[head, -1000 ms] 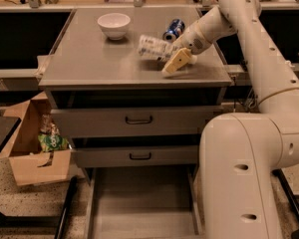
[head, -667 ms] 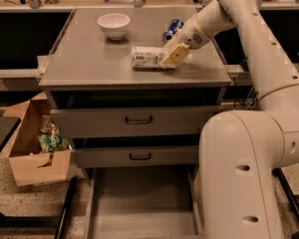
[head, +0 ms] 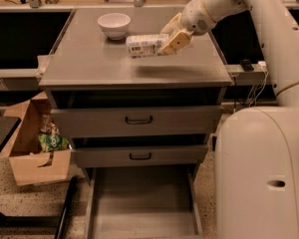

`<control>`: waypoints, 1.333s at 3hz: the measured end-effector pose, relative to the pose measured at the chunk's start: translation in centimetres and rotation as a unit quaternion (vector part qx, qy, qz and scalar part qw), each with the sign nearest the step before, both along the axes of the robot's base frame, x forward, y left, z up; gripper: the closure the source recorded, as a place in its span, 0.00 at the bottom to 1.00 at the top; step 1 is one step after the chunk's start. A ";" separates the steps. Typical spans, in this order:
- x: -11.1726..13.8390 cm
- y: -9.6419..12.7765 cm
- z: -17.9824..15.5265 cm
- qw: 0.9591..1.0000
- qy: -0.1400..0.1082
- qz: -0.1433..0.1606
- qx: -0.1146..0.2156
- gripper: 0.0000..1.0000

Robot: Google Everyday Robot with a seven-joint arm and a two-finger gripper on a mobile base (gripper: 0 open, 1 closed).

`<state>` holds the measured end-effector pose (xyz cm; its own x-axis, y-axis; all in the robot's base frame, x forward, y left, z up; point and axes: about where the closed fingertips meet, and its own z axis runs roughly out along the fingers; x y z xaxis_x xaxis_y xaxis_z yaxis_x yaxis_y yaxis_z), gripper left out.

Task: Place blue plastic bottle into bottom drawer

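The blue plastic bottle (head: 145,45), clear with a pale printed label, lies sideways in the air above the grey cabinet top (head: 89,66), casting a shadow below it. My gripper (head: 172,39) is shut on the bottle's right end and holds it just right of the white bowl. The bottom drawer (head: 142,203) is pulled open at the foot of the cabinet, its flat floor bare. The small blue can is hidden behind my arm.
A white bowl (head: 113,25) stands at the back of the cabinet top. Two upper drawers (head: 138,120) with dark handles are closed. A cardboard box (head: 37,151) with a green packet sits on the floor at left. My white base (head: 264,178) fills the lower right.
My gripper has lifted the bottle off the cabinet top and carried it left, and the bottle has turned level. The blue can is now hidden.
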<state>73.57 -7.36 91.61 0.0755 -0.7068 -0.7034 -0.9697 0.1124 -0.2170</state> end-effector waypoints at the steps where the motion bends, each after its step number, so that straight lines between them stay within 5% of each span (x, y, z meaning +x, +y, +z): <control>1: -2.4 -0.3 2.8 0.999 -0.034 0.022 0.031 1.00; 3: -2.6 0.1 2.3 0.999 -0.031 0.026 0.032 1.00; 4: -5.5 1.4 1.8 0.998 -0.038 0.055 0.018 1.00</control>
